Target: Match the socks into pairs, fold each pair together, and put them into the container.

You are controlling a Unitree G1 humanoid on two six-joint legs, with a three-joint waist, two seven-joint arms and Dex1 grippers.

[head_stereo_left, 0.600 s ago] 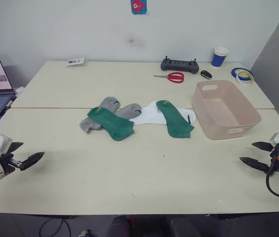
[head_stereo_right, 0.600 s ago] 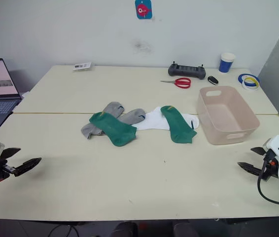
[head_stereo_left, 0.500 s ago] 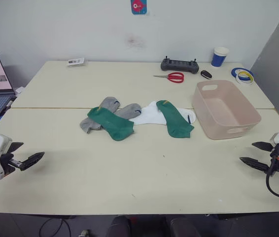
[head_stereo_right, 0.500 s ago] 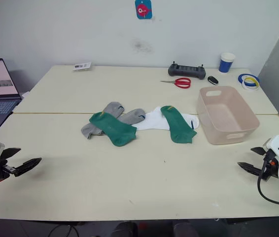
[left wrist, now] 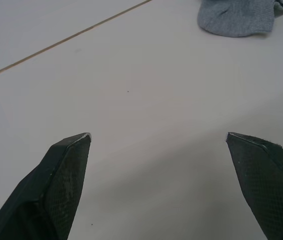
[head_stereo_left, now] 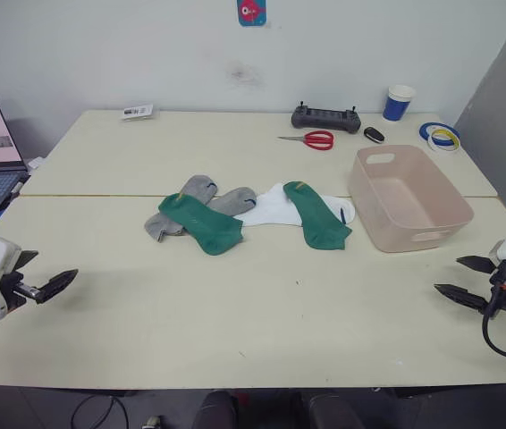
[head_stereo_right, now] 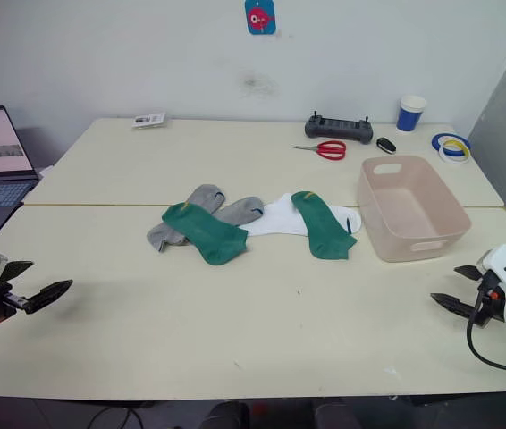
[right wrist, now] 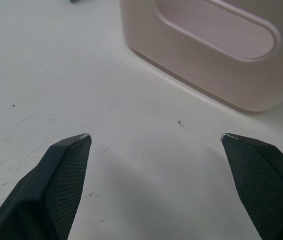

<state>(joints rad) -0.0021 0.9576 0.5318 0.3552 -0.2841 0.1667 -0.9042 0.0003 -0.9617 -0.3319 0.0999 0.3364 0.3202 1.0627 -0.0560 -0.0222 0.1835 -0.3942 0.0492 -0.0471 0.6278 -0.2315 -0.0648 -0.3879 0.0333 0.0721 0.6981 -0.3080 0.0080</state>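
from the head views, the socks [head_stereo_left: 251, 214] lie in an overlapping heap mid-table, the container [head_stereo_left: 409, 198] just beside them toward the right edge, and bare table [head_stereo_left: 262, 313] stretches along the near edge between the left gripper [head_stereo_left: 46, 281] and right gripper [head_stereo_left: 459, 279], both with fingers spread apart. in the left wrist view a grey sock [left wrist: 237, 17] lies well beyond the parted fingers [left wrist: 64, 170]. in the right wrist view the container's handle-slot wall [right wrist: 216, 55] stands near, ahead of the parted fingers [right wrist: 261, 170].
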